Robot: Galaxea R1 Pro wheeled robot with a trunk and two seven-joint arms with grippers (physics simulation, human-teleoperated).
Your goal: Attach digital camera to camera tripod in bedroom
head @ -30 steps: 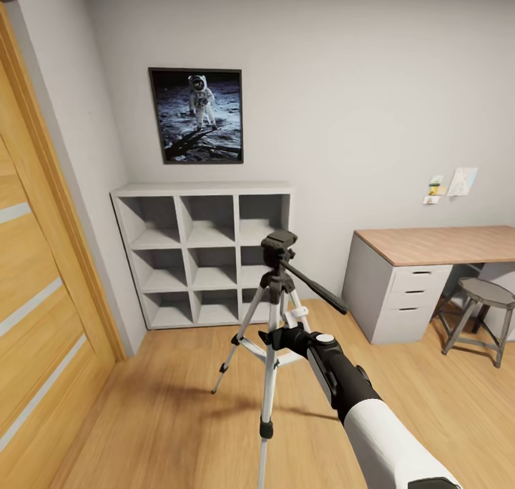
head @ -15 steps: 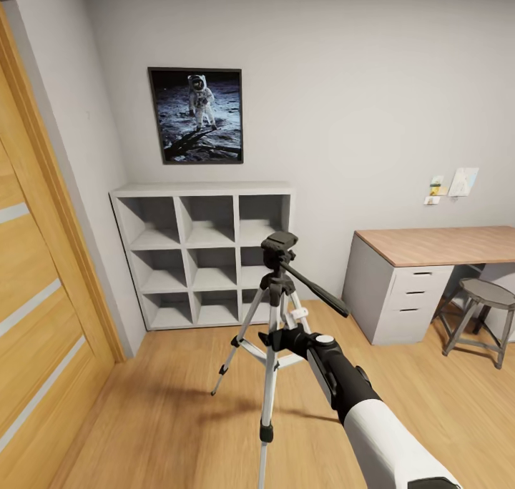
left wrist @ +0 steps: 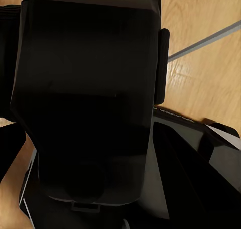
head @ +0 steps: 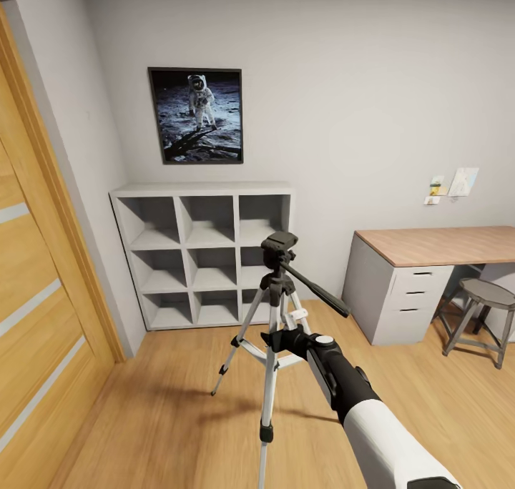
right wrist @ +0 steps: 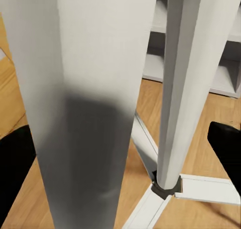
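The tripod (head: pixel 275 310) stands upright on the wood floor (head: pixel 157 417), just in front of the white cube shelf (head: pixel 204 253), its black head level with the shelf's middle row and its long handle (head: pixel 315 287) slanting down away from the shelf towards the desk (head: pixel 436 244). Two silver legs show close up in the right wrist view, the nearer one (right wrist: pixel 85 103) taking up much of that picture, with a black collar and white braces lower down.

The right gripper (head: pixel 275 339) is at the tripod's legs, below the head and on the side away from the shelf. Its dark fingertips (right wrist: pixel 15 163) stand apart on either side of the legs; whether either one touches metal cannot be judged from this angle, so the jaws read as spread, not clamped.

The camera (left wrist: pixel 88 96) sits between the fingers of the left gripper (left wrist: pixel 90 108), pressed close to the lens in the left wrist view, with floor boards behind it. The hold looks firm, though the contact faces are hidden.

Above the shelf hangs a framed astronaut picture (head: pixel 196 115). A stool (head: pixel 483 317) stands under the desk, and a wooden door (head: pixel 36 296) stands beside the shelf, on the side away from the desk
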